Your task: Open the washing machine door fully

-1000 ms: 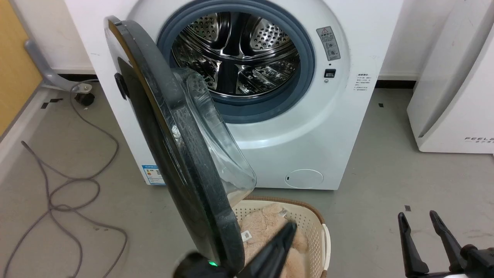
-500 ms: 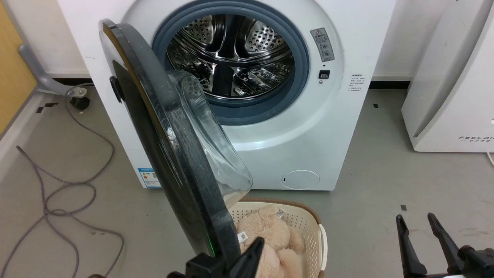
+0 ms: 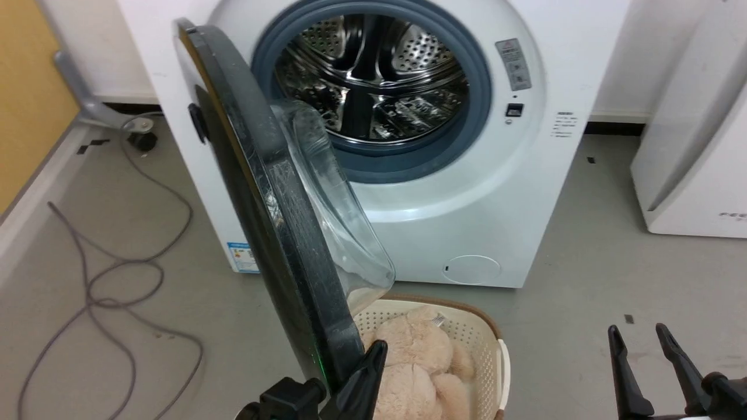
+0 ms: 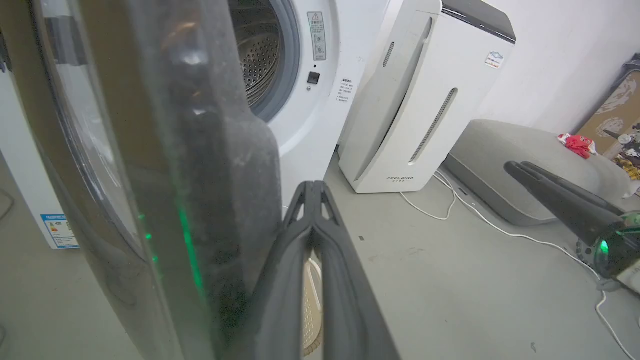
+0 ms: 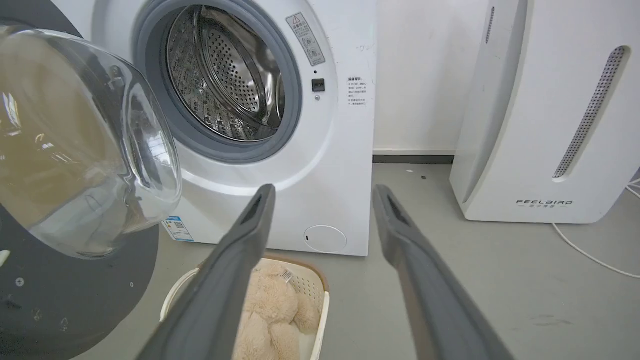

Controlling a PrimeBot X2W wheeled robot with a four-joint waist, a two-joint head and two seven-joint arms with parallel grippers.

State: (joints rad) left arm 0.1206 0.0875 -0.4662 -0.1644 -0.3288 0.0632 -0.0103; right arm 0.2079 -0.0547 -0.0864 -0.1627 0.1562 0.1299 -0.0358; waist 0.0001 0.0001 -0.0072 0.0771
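Observation:
The white washing machine (image 3: 467, 192) faces me with its steel drum (image 3: 373, 76) exposed. The washing machine door (image 3: 280, 233) hangs from its hinge on the left and is swung far out toward me, seen nearly edge-on. Its clear glass bowl (image 3: 332, 233) bulges right. My left gripper (image 3: 376, 350) is shut, empty, with its fingers right beside the inner side of the door's lower rim; touching or a sliver apart, I cannot tell. In the left wrist view the left gripper (image 4: 312, 187) lies along the dark rim (image 4: 240, 175). My right gripper (image 3: 636, 331) hangs open over bare floor, well right of the door (image 5: 90, 145).
A cream basket (image 3: 501, 364) with a beige plush toy (image 3: 414, 356) sits on the floor just below the door's swing. A white FEELBIRD appliance (image 3: 694, 163) stands at the right. Grey cable (image 3: 117, 274) loops on the floor at left, beside a yellow panel (image 3: 29, 87).
The left gripper has drawn back and leftward, from over the basket to the door's lower edge. The head camera has shifted a little. The door's angle looks about the same.

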